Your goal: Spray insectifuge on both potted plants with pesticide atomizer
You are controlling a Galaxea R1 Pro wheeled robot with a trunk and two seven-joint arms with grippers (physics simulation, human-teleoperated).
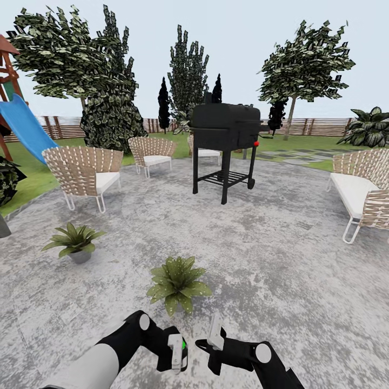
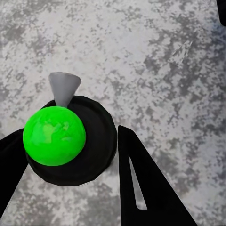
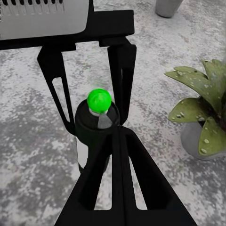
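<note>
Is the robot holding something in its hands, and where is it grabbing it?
Yes. The left end effector holds the pesticide atomizer by its body, fingers on either side below the green top. The right end effector holds nothing.

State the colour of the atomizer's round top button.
Bright green button, clearest in the left wrist view.

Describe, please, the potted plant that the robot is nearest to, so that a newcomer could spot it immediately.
Start at the black grill in the middle of the stone patio and come straight toward the robot. The potted plant sits just ahead of the left gripper. Unlike the other potted plant off to the left, its leaves carry pale specks.
</note>
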